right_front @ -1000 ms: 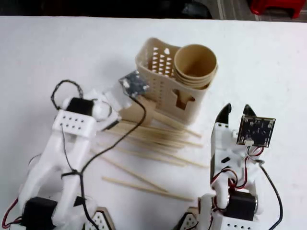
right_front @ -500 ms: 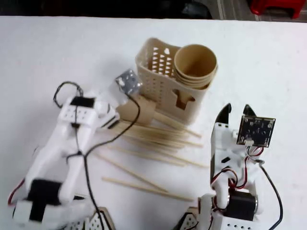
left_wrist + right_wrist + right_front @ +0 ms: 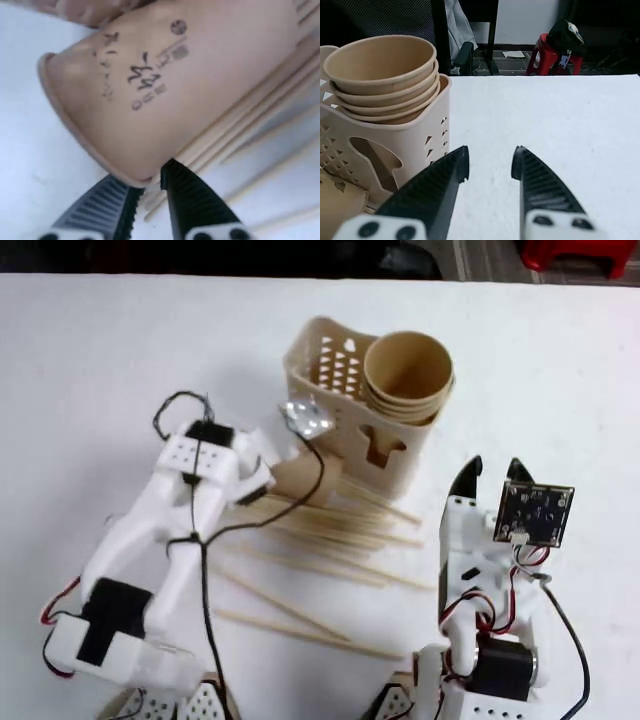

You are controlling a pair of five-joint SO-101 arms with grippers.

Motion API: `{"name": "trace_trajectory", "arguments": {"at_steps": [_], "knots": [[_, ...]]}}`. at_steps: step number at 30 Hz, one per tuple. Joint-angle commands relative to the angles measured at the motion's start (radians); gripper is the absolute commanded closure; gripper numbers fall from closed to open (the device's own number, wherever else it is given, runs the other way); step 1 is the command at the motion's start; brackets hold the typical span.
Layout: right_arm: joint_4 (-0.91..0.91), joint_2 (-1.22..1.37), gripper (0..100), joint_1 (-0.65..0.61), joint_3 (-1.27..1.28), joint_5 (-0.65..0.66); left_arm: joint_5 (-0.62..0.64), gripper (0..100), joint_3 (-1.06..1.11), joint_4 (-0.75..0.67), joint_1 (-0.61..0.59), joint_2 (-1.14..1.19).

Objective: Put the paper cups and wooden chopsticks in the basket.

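On the white table (image 3: 120,350), everything is placed here by the basket (image 3: 350,425), which is stood upright near the middle. At the basket's left front corner the left gripper (image 3: 150,177) is seen. Its two dark fingers are slightly parted, and the rim of a lying paper cup (image 3: 150,85) is just past their tips. That cup is laid on its side against the basket's left front wall and is rested on the wooden chopsticks (image 3: 320,530). The chopsticks are spread flat on the table just in front of the basket, on the arms' side. Most are bunched in a loose sheaf that reaches up to the basket's foot, and two are left apart, farther from the basket toward the arms. Inside the basket, in its right-hand part, the stacked paper cups (image 3: 408,365) are held upright, mouths up, with their rims raised above the basket's edge. To the right of the basket and a little nearer the arms, the right gripper (image 3: 490,155) is held over the table, released, with its fingers parted
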Motion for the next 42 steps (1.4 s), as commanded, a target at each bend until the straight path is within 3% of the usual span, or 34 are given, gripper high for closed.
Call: {"name": "trace_trajectory", "arguments": {"at_steps": [1,13,30,36,42], "knots": [[-0.024,-0.01,85.0,-0.008,-0.005,0.011,0.011,98,-0.048,0.057,0.033,-0.09],[-0.024,-0.01,85.0,-0.008,-0.005,0.011,0.012,98,-0.048,0.173,0.033,-0.205],[-0.024,-0.01,85.0,-0.008,-0.005,0.011,0.014,98,-0.048,0.442,0.031,-0.639],[-0.024,-0.01,85.0,-0.008,-0.005,0.011,0.078,98,-0.06,0.442,0.033,-0.816],[-0.024,-0.01,85.0,-0.008,-0.005,0.011,0.158,98,-0.06,0.305,0.033,-0.915]]}}
